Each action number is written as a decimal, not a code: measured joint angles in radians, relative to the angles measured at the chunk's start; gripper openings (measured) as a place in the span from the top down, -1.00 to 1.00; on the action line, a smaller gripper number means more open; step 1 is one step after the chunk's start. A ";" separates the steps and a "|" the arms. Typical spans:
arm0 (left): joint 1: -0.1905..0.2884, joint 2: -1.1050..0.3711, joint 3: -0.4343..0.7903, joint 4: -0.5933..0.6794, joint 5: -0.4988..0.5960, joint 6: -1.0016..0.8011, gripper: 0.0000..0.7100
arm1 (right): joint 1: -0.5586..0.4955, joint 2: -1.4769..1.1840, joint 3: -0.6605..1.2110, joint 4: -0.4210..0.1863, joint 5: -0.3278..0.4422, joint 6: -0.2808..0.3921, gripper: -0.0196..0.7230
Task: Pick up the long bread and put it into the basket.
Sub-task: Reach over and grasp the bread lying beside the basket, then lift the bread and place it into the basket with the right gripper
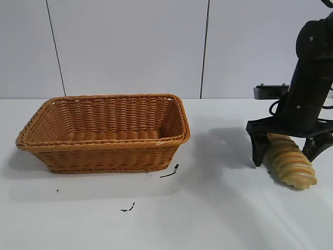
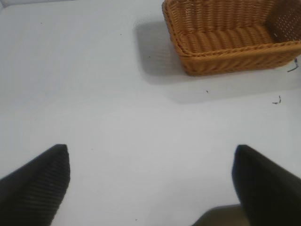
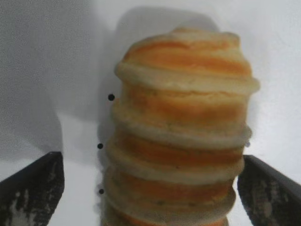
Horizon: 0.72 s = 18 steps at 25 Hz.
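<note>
The bread [image 1: 289, 161] lies on the table [image 1: 218, 208] right of the basket [image 1: 104, 133], its long axis crossing between the fingers of my right tool [image 1: 291, 148], which straddles it, spread, not yet gripping.

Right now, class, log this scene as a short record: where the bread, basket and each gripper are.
long bread: lying on the table, right of the basket, outside it
basket: upright, nothing visible inside
right gripper: pointing down, fingers either side of the loaf, gaps visible
left gripper: open above bare table, away from the bread
</note>
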 joint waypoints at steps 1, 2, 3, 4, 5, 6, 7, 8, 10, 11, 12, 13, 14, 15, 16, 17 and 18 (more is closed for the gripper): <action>0.000 0.000 0.000 0.000 0.000 0.000 -0.96 | 0.000 -0.005 0.000 0.000 0.005 0.000 0.29; 0.000 0.000 0.000 0.000 0.000 0.000 -0.96 | 0.000 -0.012 0.000 -0.002 0.007 0.000 0.46; 0.000 0.000 0.000 0.000 0.000 0.000 -0.96 | 0.000 -0.025 0.000 -0.005 0.007 0.000 0.52; 0.000 0.000 0.000 0.000 0.000 0.000 -0.96 | 0.000 -0.043 0.000 -0.008 0.007 0.000 0.52; 0.000 0.000 0.000 0.000 0.000 0.000 -0.96 | 0.000 -0.066 0.000 -0.010 0.008 0.000 0.52; 0.000 0.000 0.000 0.000 0.000 0.000 -0.96 | 0.000 -0.089 0.000 -0.012 0.011 0.000 0.52; 0.000 0.000 0.000 0.000 0.000 0.000 -0.96 | 0.000 -0.118 -0.002 -0.013 0.018 -0.002 0.53; 0.000 0.000 0.000 0.000 0.000 0.000 -0.96 | 0.000 -0.118 -0.002 -0.013 0.018 -0.002 0.53; 0.000 0.000 0.000 0.000 0.000 0.000 -0.96 | 0.000 -0.167 -0.030 -0.015 0.053 -0.012 0.53; 0.000 0.000 0.000 0.000 0.000 0.000 -0.96 | 0.000 -0.198 -0.092 -0.015 0.110 -0.018 0.54; 0.000 0.000 0.000 0.000 0.000 0.000 -0.96 | 0.000 -0.201 -0.139 -0.015 0.150 -0.021 0.54; 0.000 0.000 0.000 0.000 0.000 0.000 -0.96 | 0.000 -0.201 -0.183 -0.015 0.190 -0.026 0.54; 0.000 0.000 0.000 0.000 0.000 0.000 -0.96 | 0.000 -0.199 -0.236 -0.015 0.228 -0.035 0.54; 0.000 0.000 0.000 0.000 0.000 0.000 -0.96 | 0.000 -0.191 -0.289 -0.013 0.258 -0.044 0.56; 0.000 0.000 0.000 0.000 0.000 0.000 -0.96 | 0.000 -0.183 -0.343 -0.009 0.299 -0.054 0.58; 0.000 0.000 0.000 0.000 0.000 0.000 -0.96 | 0.002 -0.168 -0.387 -0.004 0.334 -0.069 0.59; 0.000 0.000 0.000 0.000 0.000 0.000 -0.96 | 0.006 -0.149 -0.440 -0.003 0.360 -0.085 0.59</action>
